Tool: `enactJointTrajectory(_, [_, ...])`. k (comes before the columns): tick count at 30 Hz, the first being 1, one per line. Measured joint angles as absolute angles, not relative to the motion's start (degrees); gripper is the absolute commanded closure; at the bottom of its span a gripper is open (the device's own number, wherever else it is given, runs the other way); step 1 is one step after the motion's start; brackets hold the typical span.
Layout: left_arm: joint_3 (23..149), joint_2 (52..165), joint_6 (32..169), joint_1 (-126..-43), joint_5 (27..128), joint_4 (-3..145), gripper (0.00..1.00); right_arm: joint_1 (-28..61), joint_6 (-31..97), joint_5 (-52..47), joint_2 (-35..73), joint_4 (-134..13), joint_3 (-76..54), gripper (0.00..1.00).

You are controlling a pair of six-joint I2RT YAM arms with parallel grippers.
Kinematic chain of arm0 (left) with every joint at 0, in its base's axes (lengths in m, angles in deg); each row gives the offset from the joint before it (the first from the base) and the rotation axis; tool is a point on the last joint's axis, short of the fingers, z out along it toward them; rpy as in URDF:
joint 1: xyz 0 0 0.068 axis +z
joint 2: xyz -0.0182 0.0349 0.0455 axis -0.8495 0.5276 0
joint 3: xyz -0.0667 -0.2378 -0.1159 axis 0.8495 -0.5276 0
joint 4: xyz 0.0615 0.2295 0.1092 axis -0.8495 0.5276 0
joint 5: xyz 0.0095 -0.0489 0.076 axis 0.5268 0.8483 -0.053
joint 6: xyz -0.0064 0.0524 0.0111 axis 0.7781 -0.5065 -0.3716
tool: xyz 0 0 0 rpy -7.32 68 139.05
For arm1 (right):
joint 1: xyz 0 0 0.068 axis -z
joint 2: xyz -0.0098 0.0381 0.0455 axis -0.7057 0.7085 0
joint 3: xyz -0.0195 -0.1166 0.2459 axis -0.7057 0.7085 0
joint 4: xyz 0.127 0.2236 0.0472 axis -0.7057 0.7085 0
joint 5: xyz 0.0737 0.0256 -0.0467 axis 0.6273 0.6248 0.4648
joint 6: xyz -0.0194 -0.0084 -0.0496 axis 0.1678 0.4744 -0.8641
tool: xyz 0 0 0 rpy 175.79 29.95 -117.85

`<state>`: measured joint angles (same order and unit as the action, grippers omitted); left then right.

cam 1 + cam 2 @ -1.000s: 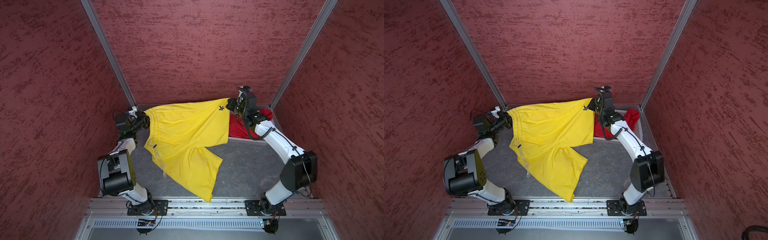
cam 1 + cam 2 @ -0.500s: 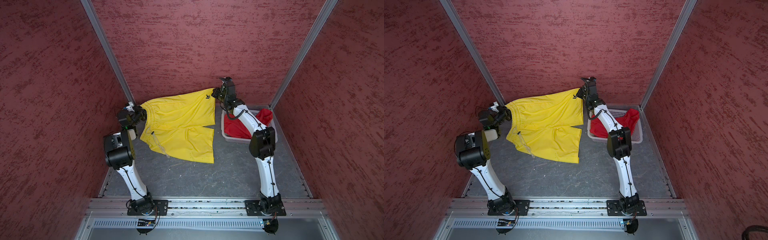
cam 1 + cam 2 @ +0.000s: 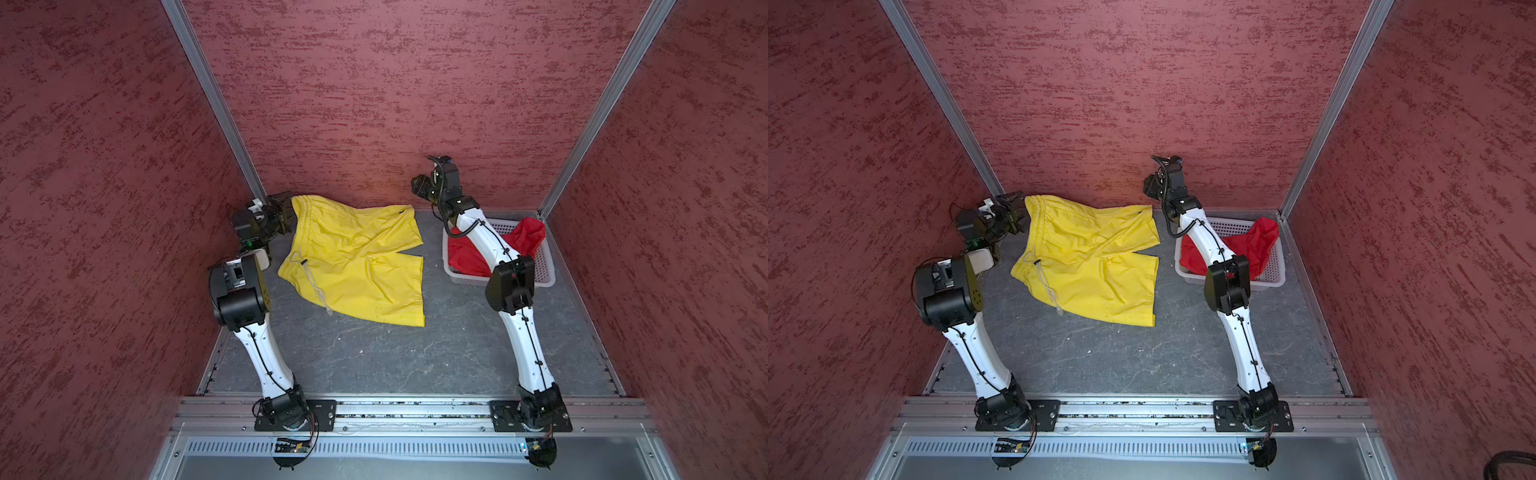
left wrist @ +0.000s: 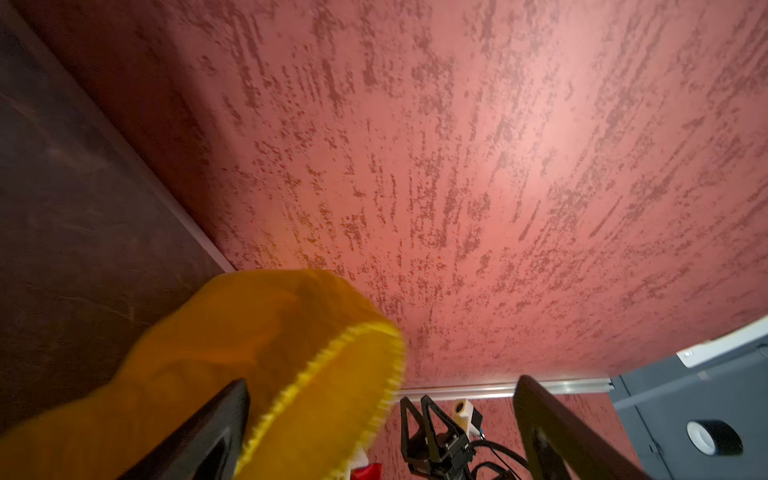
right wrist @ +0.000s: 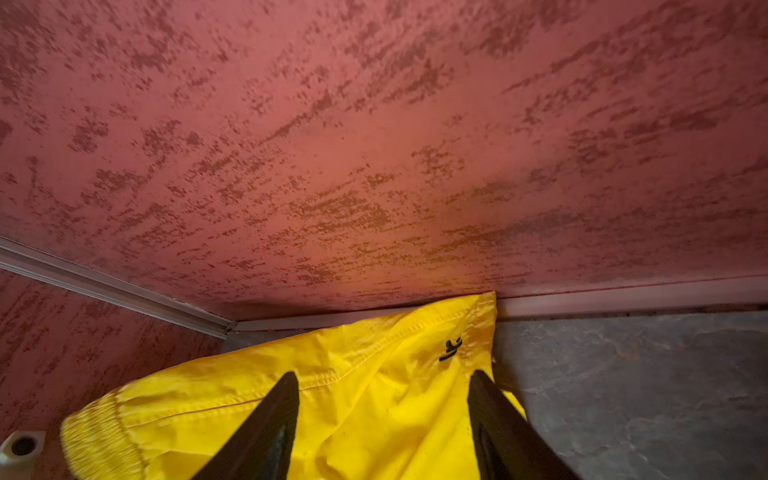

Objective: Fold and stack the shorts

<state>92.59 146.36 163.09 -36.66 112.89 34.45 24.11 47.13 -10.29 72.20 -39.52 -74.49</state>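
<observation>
A: How much of the bright red shiny fabric shorts [image 3: 530, 235] shows in both top views?
B: Only part. The white-and-black right arm [image 3: 484, 239] crosses them and the white perforated plastic basket [image 3: 545, 266], hiding the middle of each.
A: And the bright yellow shiny fabric shorts [image 4: 232, 357] in the left wrist view?
B: Blurred, and cut off at the picture's edge, as are the dark fingers [image 4: 208, 432] of the left gripper [image 4: 382, 380]. Whether the cloth touches a finger, I cannot tell.
A: The small dark logo [image 5: 451, 349]?
B: Too small to read. The right wrist view's edge also cuts those yellow shorts and the right gripper [image 5: 383, 373].
</observation>
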Motion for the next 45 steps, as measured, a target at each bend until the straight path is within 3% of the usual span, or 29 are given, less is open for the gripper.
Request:
enactJointTrajectory(5, [90.29, 141.87, 158.67, -34.89, 109.02, 44.75, 0.0, 20.4, 41.07, -14.12, 62.1, -37.0, -58.58, 0.35])
enactJointTrajectory(9, [85.11, 133.39, 154.56, -34.06, 106.44, 51.13, 0.05, 12.62, 35.96, -18.38, 49.12, -37.7, -40.46, 0.35])
enactJointTrajectory(14, [77.49, 120.67, 148.11, -36.07, 102.37, 59.52, 0.26, 3.63, 31.72, -19.19, 34.89, -40.41, -20.83, 0.34])
enactJointTrajectory(18, [71.91, 110.55, 141.03, -39.24, 96.36, 70.54, 0.4, 0.07, 28.48, -19.23, 26.11, -40.81, -6.78, 0.22])
enactJointTrajectory(23, [65.79, 102.01, 134.74, -40.62, 89.63, 80.94, 0.38, -3.93, 26.98, -19.87, 19.31, -40.09, 4.8, 0.19])
enactJointTrajectory(36, [58.71, 105.99, 130.65, -38.19, 86.29, 86.45, 0.37, -7.97, 28.2, -20.78, 20.88, -42.82, 13.09, 0.18])
enactJointTrajectory(40, [58.54, 110.01, 131.04, -38.34, 86.79, 83.32, 0.47, -8.11, 28.81, -20.57, 24.79, -43.98, 13.07, 0.18])
enactJointTrajectory(42, [58.56, 112.85, 131.81, -38.43, 87.4, 81.71, 0.63, -8.13, 29.47, -20.3, 26.59, -44.59, 13.07, 0.18])
enactJointTrajectory(43, [58.62, 114.23, 132.01, -38.54, 87.53, 81.01, 0.65, -8.15, 29.88, -20.32, 27.18, -45.0, 13.07, 0.19])
enactJointTrajectory(45, [58.8, 116.98, 132.4, -38.85, 87.88, 80.13, 0.77, -8.15, 30.76, -20.46, 28.2, -45.9, 13.07, 0.28])
